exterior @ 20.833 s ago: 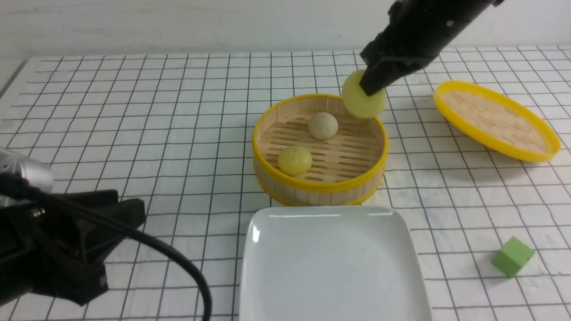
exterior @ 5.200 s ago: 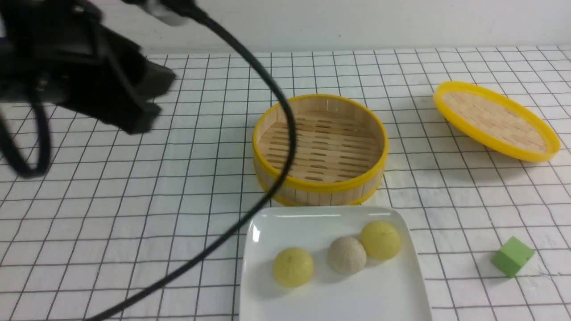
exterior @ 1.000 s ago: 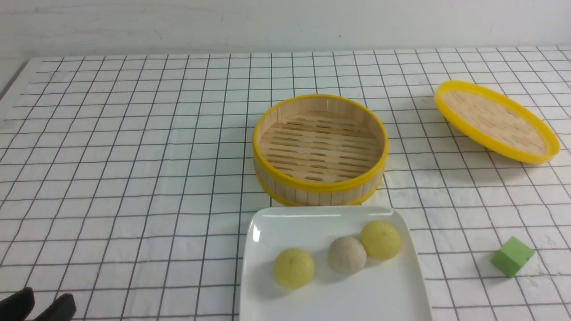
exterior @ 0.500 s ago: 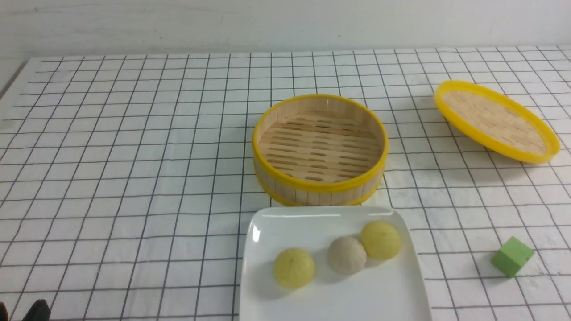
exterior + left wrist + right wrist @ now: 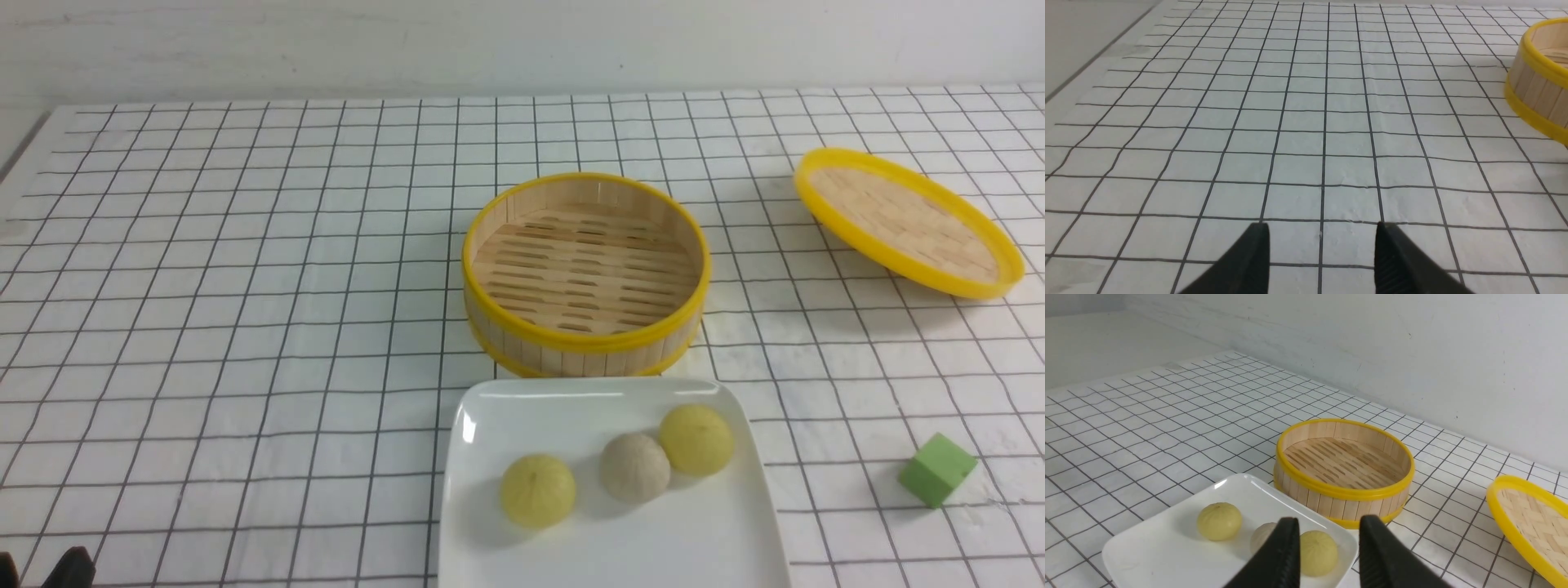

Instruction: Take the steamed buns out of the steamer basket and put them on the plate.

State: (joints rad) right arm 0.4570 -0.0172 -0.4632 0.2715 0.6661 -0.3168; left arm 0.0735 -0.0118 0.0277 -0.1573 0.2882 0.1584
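Observation:
Three steamed buns lie in a row on the white plate (image 5: 571,394): a pale yellow one (image 5: 538,490), a beige one (image 5: 634,467) and another yellow one (image 5: 696,439). Behind the plate stands the steamer basket (image 5: 584,339), with nothing on its slatted floor. In the front view only the tips of my left gripper (image 5: 49,569) show, at the bottom left corner. The left gripper (image 5: 1323,228) is open over bare grid cloth, far from the basket (image 5: 1537,94). My right gripper (image 5: 1329,522) hovers open and holds nothing, high up and well back from the plate (image 5: 1167,547) and the buns.
The shallow yellow-rimmed lid (image 5: 908,219) lies tilted at the back right. A green cube (image 5: 937,469) sits on the cloth right of the plate. A white wall closes off the far side of the table.
In the front view my left gripper's tips have slid down and left, almost out of the bottom corner. The buns have gone from the basket and my right gripper to the plate; the plate, basket and lid have not moved.

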